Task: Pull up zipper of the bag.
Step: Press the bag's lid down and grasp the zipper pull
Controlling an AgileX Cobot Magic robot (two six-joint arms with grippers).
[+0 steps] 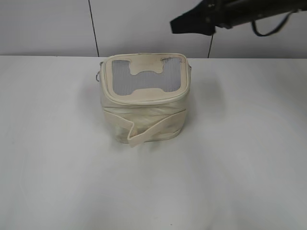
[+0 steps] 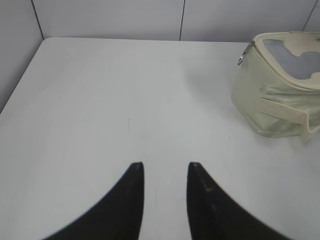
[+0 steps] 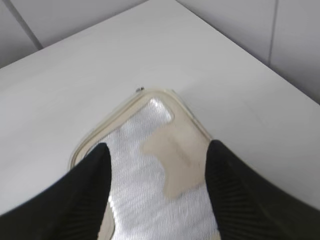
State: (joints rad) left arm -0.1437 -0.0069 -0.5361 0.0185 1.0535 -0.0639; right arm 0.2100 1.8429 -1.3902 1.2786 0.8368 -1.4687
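The cream bag (image 1: 144,115) stands upright in the middle of the white table, its grey mesh top with the bone-shaped patch facing up. The zipper (image 1: 142,99) runs around the top rim; a silver ring pull (image 1: 98,74) hangs at the bag's back left corner. My right gripper (image 3: 159,146) is open and empty, hovering above the mesh top (image 3: 132,170), with a small pull (image 3: 140,90) at the far corner. In the exterior view it (image 1: 184,24) is high behind the bag. My left gripper (image 2: 165,165) is open and empty over bare table, left of the bag (image 2: 272,95).
The white table (image 1: 57,167) spreads wide around the bag. A grey panelled wall (image 1: 48,24) stands along the table's back edge. A loose strap end (image 1: 136,139) sticks out at the bag's front.
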